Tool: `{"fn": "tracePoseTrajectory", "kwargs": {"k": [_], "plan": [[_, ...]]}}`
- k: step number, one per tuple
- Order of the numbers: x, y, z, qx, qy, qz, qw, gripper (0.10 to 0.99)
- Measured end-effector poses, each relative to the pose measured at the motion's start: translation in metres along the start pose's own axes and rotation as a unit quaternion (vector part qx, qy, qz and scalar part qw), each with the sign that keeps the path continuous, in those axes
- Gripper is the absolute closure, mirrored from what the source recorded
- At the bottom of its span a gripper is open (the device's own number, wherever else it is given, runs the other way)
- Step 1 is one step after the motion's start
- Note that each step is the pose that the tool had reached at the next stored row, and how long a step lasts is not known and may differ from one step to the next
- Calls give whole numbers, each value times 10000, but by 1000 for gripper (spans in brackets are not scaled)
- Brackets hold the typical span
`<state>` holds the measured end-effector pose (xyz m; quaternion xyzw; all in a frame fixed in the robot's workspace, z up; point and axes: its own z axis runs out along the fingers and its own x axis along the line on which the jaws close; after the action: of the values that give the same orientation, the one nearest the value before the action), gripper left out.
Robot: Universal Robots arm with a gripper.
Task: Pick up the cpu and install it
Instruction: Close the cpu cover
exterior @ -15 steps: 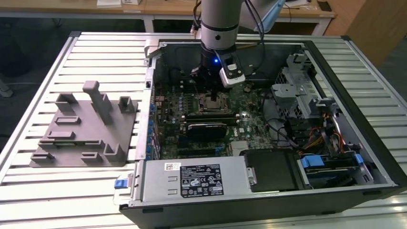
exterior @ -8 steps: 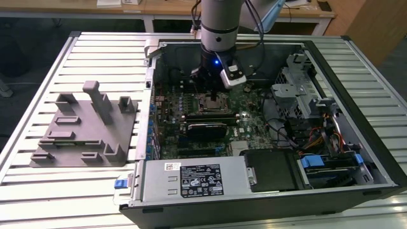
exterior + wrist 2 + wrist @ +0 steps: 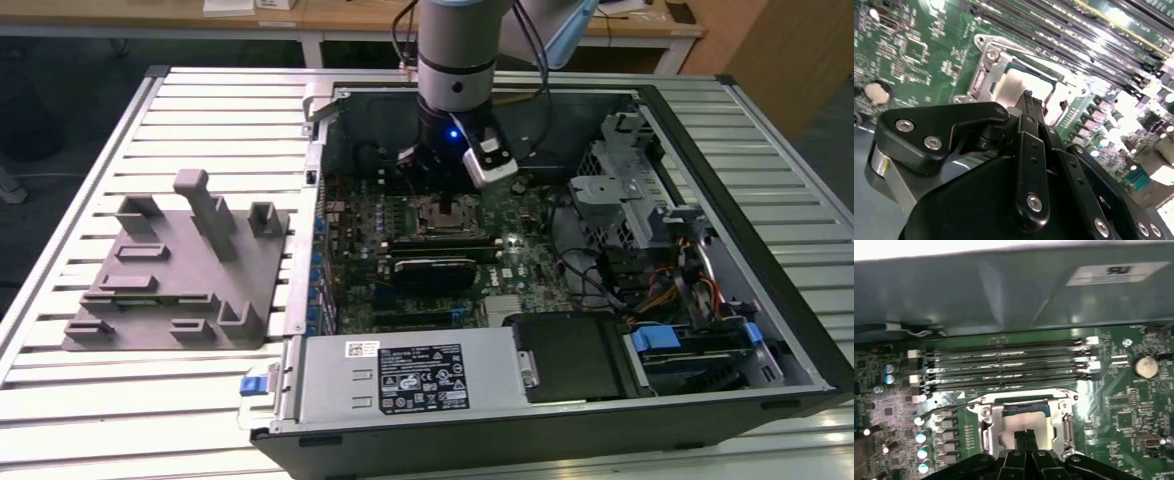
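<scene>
The cpu (image 3: 1013, 86) is seated flat in the socket frame (image 3: 985, 70), directly beneath the end effector (image 3: 1031, 99), whose fingertips are closed together with nothing gripped. Its top is pale silver and square. The grey fixture (image 3: 174, 270) on the counter (image 3: 200, 115) is shown in the exterior view.

Cpu (image 3: 1015, 423) pale matt metal; socket frame (image 3: 990, 416) shiny metal; tool (image 3: 1026, 433) smooth semi-gloss black.
</scene>
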<state>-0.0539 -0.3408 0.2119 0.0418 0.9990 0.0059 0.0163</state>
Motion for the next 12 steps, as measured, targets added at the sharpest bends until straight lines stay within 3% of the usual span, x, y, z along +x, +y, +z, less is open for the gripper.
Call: {"fn": "tracePoseTrajectory", "kwargs": {"k": [12], "plan": [[206,-38,45,-5,2,-146,9999,980]]}}
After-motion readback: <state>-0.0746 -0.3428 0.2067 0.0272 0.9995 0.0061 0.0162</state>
